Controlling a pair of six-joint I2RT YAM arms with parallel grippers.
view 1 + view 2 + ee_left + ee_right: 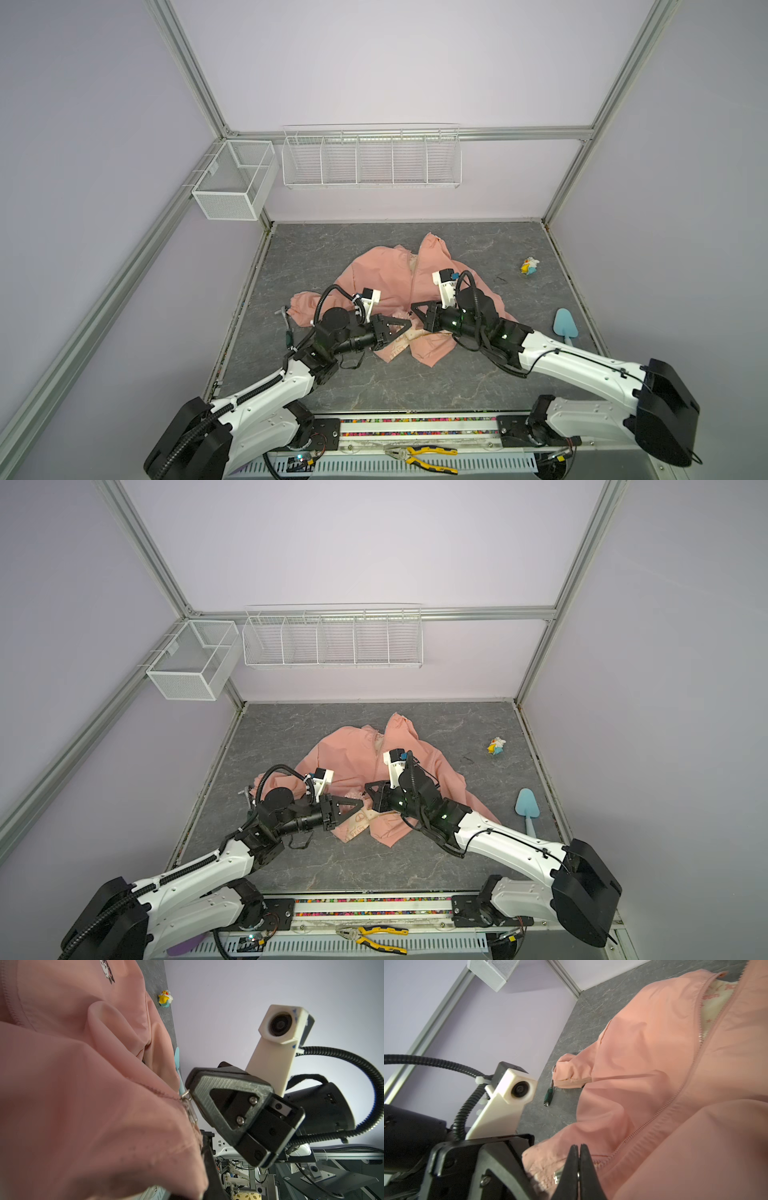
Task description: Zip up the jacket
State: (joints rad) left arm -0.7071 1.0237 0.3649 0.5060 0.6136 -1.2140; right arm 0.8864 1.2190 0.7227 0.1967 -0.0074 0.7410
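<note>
Right wrist view shows the right gripper (579, 1149) pinched shut on the zipper pull (558, 1176) at the bottom edge of the jacket (643, 1068) — the end farthest from the wire rack (371, 160). The zipper (679, 1093) runs from there toward the rack, gaping at its far end, so the pull likely must travel that way while the left gripper (405, 325), clamped on that same edge alongside, anchors the cloth.
</note>
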